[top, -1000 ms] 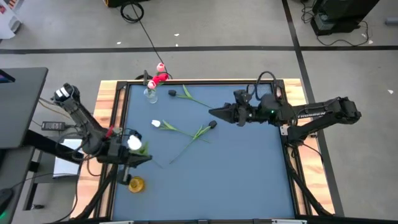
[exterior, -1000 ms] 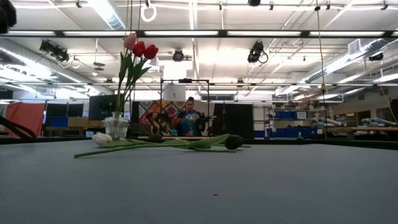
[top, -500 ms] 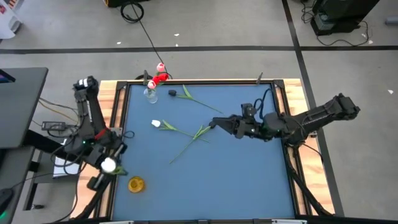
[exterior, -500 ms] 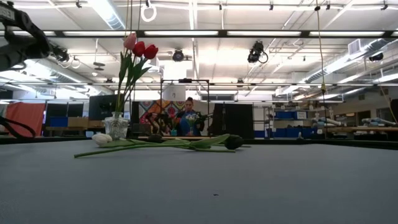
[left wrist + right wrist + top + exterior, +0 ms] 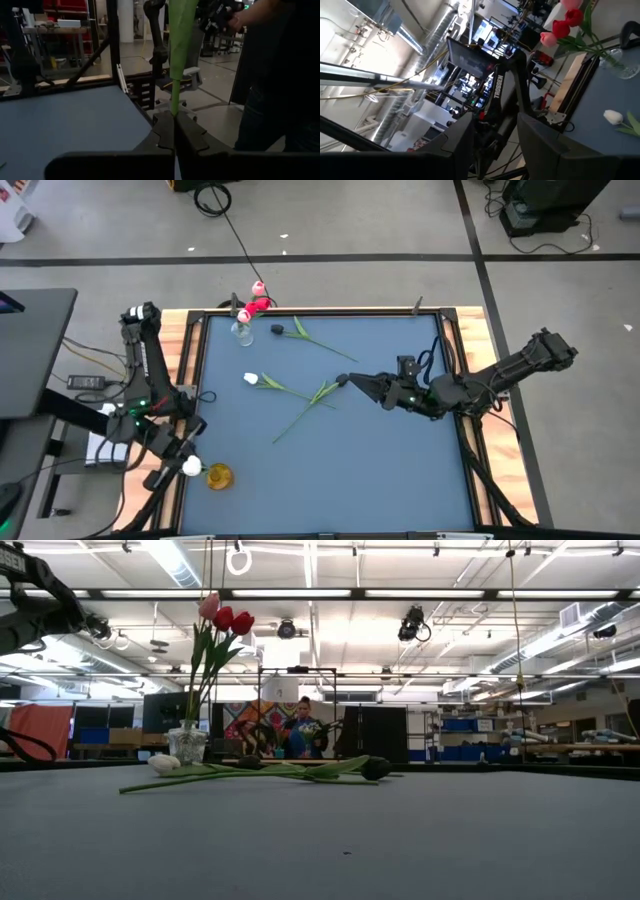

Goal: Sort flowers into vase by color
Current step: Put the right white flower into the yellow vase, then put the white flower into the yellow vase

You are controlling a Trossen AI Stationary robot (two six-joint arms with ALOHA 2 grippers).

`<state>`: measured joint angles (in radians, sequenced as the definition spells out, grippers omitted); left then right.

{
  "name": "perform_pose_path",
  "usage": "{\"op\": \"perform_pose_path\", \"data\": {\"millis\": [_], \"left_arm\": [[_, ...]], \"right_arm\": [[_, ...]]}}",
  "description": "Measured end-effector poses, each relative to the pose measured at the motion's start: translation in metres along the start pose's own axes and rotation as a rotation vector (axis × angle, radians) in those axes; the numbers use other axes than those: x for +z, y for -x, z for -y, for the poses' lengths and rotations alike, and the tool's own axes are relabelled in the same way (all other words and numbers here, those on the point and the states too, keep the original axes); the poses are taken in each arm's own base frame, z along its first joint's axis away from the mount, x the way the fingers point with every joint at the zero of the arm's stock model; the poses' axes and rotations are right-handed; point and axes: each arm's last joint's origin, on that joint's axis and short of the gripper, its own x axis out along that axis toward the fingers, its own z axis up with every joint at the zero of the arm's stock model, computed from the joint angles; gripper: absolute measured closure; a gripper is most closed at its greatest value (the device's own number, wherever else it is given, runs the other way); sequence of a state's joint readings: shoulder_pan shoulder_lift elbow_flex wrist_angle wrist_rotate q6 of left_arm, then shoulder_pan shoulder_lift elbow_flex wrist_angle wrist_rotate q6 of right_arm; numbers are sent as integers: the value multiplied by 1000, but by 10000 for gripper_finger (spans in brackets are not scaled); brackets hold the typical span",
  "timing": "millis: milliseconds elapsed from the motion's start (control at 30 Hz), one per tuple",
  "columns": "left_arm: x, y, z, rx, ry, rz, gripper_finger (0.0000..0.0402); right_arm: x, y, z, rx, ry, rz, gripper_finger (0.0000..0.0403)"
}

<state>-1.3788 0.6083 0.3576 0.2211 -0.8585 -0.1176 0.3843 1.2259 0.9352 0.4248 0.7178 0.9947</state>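
Both arms had shifted since the earlier frame. Left arm swung off the table's left edge toward the near-left corner; the left gripper (image 5: 175,132) was clamped on the green stem of a white tulip (image 5: 190,468), whose head hung just beside the amber vase (image 5: 219,476) at that corner. Right arm dropped lower and reached toward mid-table; the right gripper (image 5: 352,381) hung with its fingers partly apart and nothing between them, its tip high above the dark tulip (image 5: 341,380) lying there.

Table (image 5: 400,470) contents, high view: clear vase (image 5: 242,332) at the far-left corner with red and pink tulips (image 5: 258,302) standing in it. Second white tulip (image 5: 251,379) flat left of centre, its stem crossing the dark tulip's stem. Another tulip (image 5: 277,329) flat near the far edge, head dark.

Judgement: white flower was nearly at the amber vase; stem insertion not yet done. Right arm looked set to pick the dark tulip.
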Motion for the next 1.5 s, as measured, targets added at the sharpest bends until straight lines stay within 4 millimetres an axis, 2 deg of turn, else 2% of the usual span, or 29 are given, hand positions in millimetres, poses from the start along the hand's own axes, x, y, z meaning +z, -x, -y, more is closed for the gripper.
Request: {"op": "perform_pose_path", "data": {"millis": [200,500,600,867,1000,1233,1333,1500], "left_arm": [[-1,0,0,4,33,-11,398],[-6,0,-4,105,126,-22,387],[-5,0,-4,130,165,-13,360],[-4,0,-5,133,245,0,252],[3,1,-5,140,287,21,222],[28,9,-11,129,361,77,225],[35,14,-16,151,393,103,225],[42,21,-26,238,438,153,226]], "right_arm": [[0,0,0,-1,-10,-1,243],[-4,-1,7,-40,-8,-64,243],[-5,-1,9,-55,-12,-71,243],[-6,-1,10,-45,2,-119,243],[-7,-1,14,-81,-3,-138,243],[-7,-3,43,-322,-71,-163,243],[-8,-8,57,-396,5,-217,243],[-16,-32,84,-441,133,-340,243]]}}
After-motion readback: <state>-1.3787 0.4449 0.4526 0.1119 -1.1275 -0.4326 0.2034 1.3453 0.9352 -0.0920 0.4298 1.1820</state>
